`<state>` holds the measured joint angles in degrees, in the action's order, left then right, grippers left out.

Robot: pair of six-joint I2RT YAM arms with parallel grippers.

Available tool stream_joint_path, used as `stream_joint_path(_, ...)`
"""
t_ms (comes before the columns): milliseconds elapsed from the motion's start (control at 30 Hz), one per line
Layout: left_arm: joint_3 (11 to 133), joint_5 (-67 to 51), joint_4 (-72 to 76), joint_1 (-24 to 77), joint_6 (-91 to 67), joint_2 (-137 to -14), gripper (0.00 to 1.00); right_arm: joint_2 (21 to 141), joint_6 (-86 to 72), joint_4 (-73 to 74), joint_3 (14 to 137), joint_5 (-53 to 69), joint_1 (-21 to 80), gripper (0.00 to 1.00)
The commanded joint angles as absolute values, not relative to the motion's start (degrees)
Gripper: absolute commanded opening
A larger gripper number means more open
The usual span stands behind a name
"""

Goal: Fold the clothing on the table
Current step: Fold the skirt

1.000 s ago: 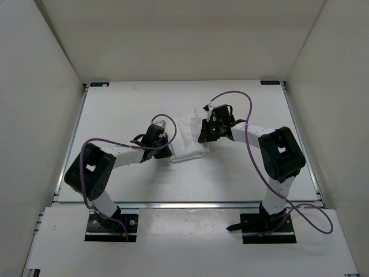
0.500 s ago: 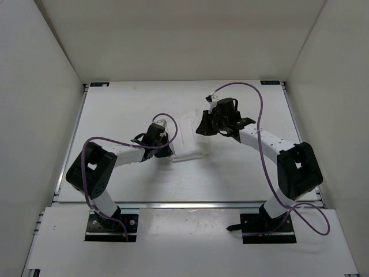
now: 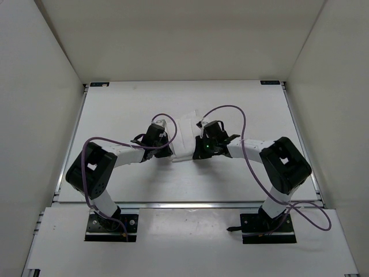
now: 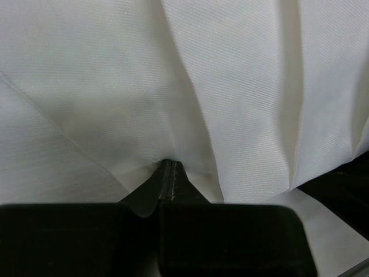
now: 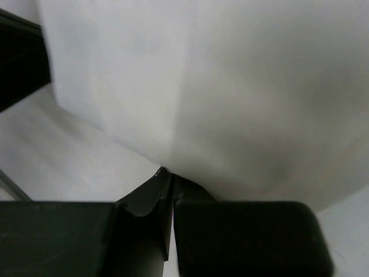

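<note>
You see white clothing [image 4: 230,86] with a fine ribbed weave, a matte white table [image 3: 121,109] with black marks [image 3: 99,84] at its corners, and black-and-white arms [image 3: 124,154] trailing purple cables [image 3: 233,107].

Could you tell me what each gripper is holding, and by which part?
Both pinch the clothing: left gripper its left edge, right gripper its right edge.

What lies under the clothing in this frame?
Only the white table shows around the clothing. Whatever lies beneath the bunched fabric is covered. The left claw and right claw, both shut, meet its edges.
</note>
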<state>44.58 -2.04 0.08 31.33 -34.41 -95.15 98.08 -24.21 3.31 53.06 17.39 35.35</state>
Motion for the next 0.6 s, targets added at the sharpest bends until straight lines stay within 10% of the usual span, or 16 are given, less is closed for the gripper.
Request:
stream_joint_path(0,42.7,-0.1,-3.6,31.5,-34.2,-95.4,0.00,99.0,-24.4,-1.2,51.4,17.3,33.1,0.01)
stream_joint_path(567,43.0,-0.4,-3.9,31.8,-35.2,-97.3,0.00,90.4,-20.7,3.1,63.5,22.6,27.8,0.00)
